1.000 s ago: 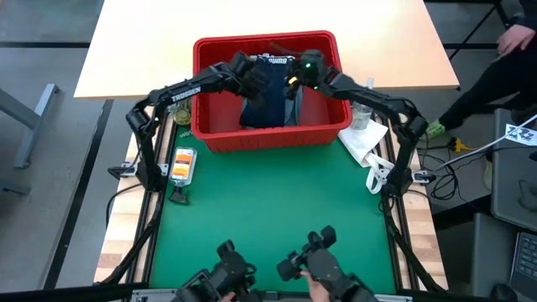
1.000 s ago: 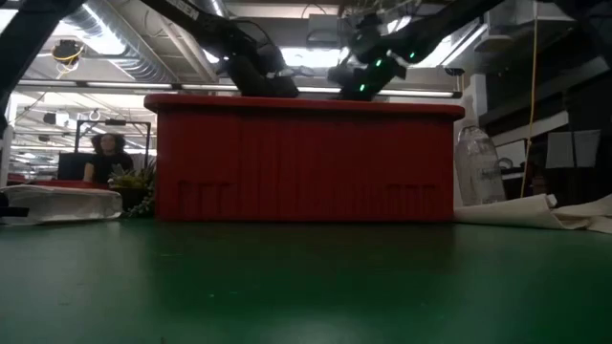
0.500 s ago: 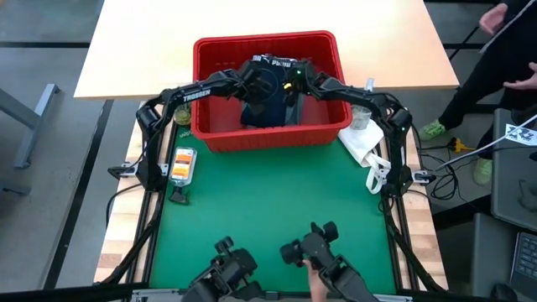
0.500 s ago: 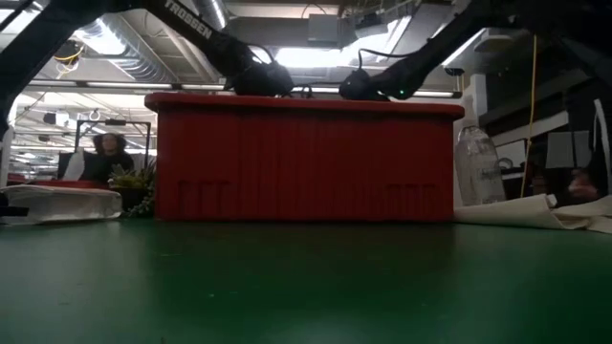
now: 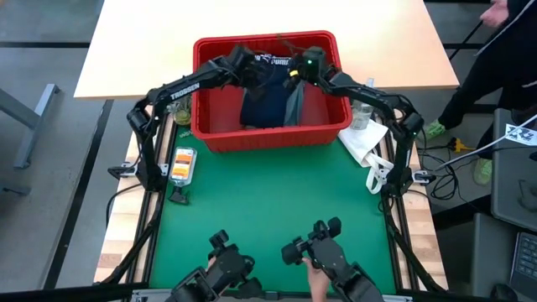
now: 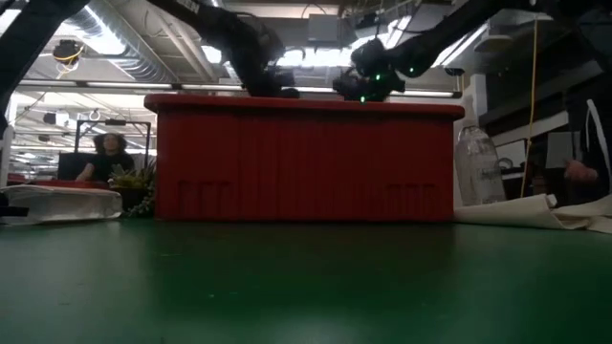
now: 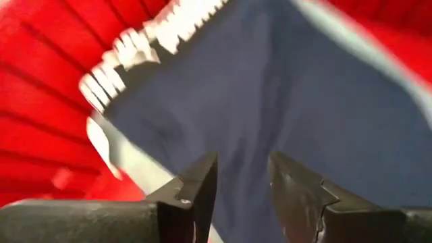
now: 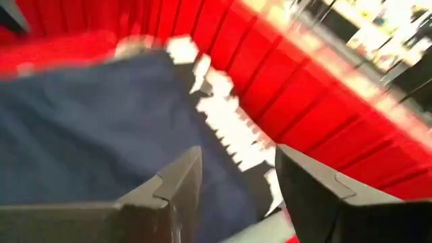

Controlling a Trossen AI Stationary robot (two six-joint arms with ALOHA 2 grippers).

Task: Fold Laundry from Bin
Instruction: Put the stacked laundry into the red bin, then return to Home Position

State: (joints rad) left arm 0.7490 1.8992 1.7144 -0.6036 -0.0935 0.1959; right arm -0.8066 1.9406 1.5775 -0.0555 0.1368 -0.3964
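Reaching over the bin's (image 5: pixel 268 134) far side: left gripper (image 5: pixel 249 70) and right gripper (image 5: pixel 295 71), both above the navy garment (image 5: pixel 264 101). Fingers apart on each, navy cloth showing between them in both wrist views; grip on cloth unclear. Garment lying inside the bin, waistband toward the far wall.

The table (image 5: pixel 252 210) has a green mat near and bare light wood far. The red bin (image 5: pixel 270 134) stands on it mid-table. A white cloth (image 5: pixel 366 143) lies right of it, and what may be a small orange-and-white packet (image 5: pixel 182 164) lies left.
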